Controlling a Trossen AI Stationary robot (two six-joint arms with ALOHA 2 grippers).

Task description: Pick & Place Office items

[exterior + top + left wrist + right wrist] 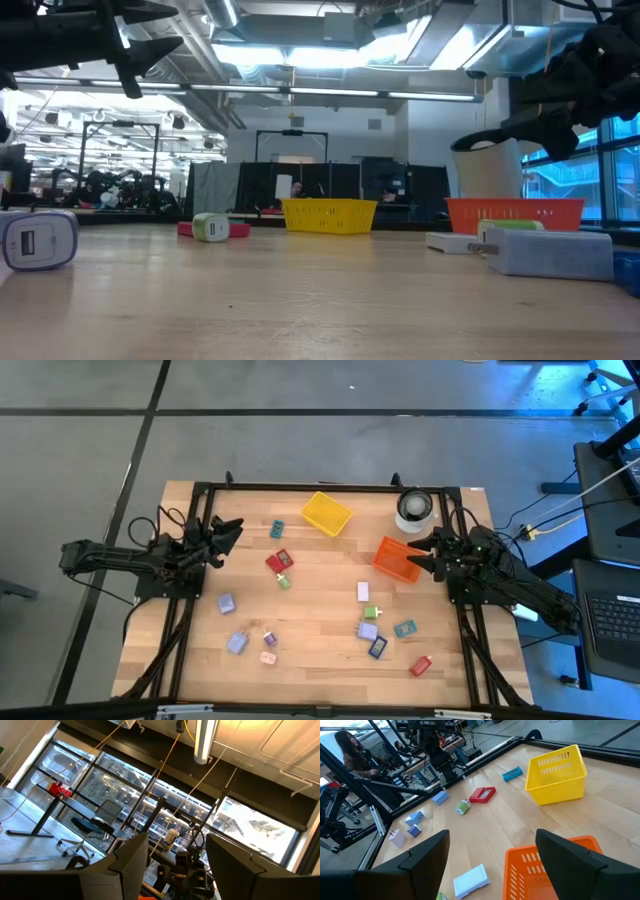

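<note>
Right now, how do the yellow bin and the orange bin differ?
The yellow bin stands near the table's far edge, apart from both arms; the orange bin sits right under the open right gripper. The yellow bin is fully in view; the orange bin is partly covered by that gripper. Both are slotted square baskets.

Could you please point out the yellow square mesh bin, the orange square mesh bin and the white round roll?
yellow square mesh bin (327, 513), high view, on its bare floor.
orange square mesh bin (396, 558), high view, on its floor.
white round roll (415, 508), high view, on its top.
</note>
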